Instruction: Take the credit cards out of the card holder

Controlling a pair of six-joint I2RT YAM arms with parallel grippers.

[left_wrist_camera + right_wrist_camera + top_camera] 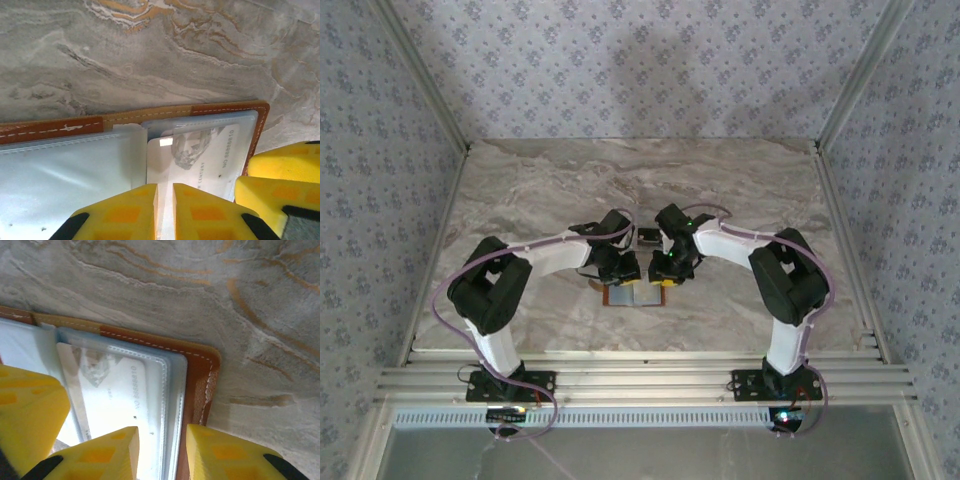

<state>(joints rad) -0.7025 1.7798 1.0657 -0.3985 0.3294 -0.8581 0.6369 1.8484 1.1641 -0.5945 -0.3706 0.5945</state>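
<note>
Top view, arms: both reach in from the near edge and meet at mid-table. The left gripper (pixel 617 268) and right gripper (pixel 670 266) hang close together over the holder (pixel 635 296).
Top view, holder: open and flat on the table (pixel 520 190), with a brown rim and a pale inside.
Left wrist, holder: tan leather with white stitching along the edge, and glossy clear sleeves (pixel 60 170) across the inside.
Left wrist, card: a whitish card (pixel 200 155), thin and stiff-looking, with grey print and a number. It sits inside the right-hand sleeve, not yet out.
Left wrist, left gripper: the yellow pads (pixel 125 210) are almost together near the fold, with a slim pale strip in the slit. I can't tell whether they pinch it.
Left wrist, neighbour: the right gripper's yellow pads (pixel 285 175) sit just beside the holder's right edge.
Right wrist, right gripper: the jaws are partly apart and hold nothing, straddling the sleeve's outer seam and the leather border.
Right wrist, table: grey marbled stone look with orange veins, smooth.
Step in hand: getting hold of the first card, I'd say.
Doing it well: one gripper should pin the leather, since a light holder will likely slide on that smooth top. The film looks slick and floppy, so the other should pinch the card itself at the pocket mouth, which I can't make out. It should then draw the card flat and slow along the pocket.
</note>
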